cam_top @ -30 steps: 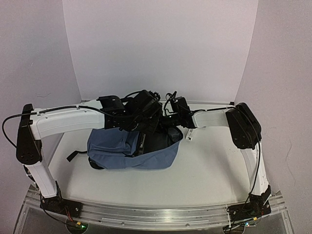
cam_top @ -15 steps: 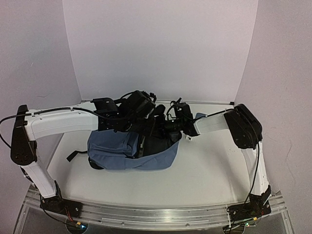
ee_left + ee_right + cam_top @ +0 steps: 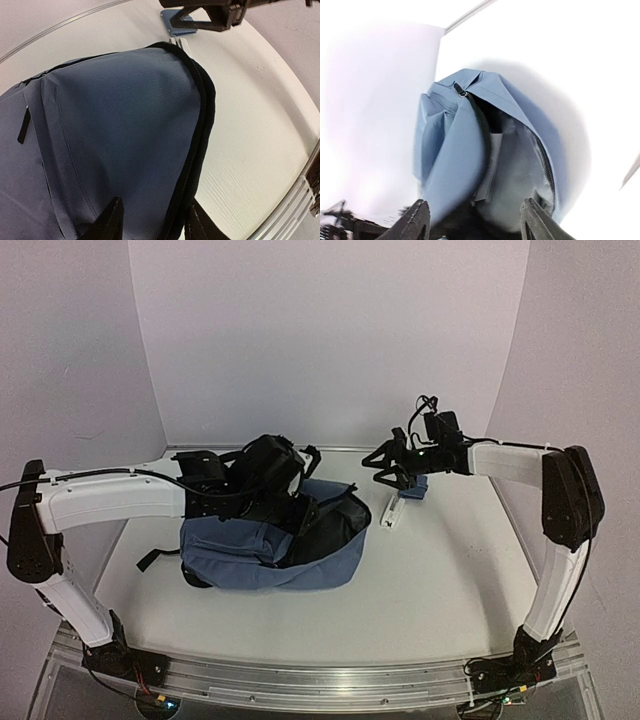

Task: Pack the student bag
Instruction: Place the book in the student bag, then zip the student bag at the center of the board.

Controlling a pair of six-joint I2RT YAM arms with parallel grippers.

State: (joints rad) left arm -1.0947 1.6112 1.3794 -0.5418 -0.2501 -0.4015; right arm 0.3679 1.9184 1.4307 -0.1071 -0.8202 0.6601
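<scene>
The slate-blue student bag [image 3: 270,550] lies on its side left of centre, its main zip undone and its dark inside [image 3: 335,525] showing. My left gripper [image 3: 295,480] hovers over the bag's upper edge. In the left wrist view its fingers [image 3: 112,220] stand apart astride the blue fabric [image 3: 125,125] and the black zip edge [image 3: 202,115], gripping nothing. My right gripper [image 3: 383,470] hangs raised to the right of the bag, open and empty. From its wrist view the bag's open mouth [image 3: 520,150] faces it beyond the fingertips [image 3: 417,220].
A small blue object [image 3: 416,486] and a white item [image 3: 391,514] lie on the table just right of the bag, below the right gripper [image 3: 210,12]. A black strap [image 3: 155,558] trails off the bag's left side. White walls close in the back and sides.
The right gripper has pulled back out of the bag's mouth, up and to the right, and opened. The left gripper has opened and let go of the bag's edge.
</scene>
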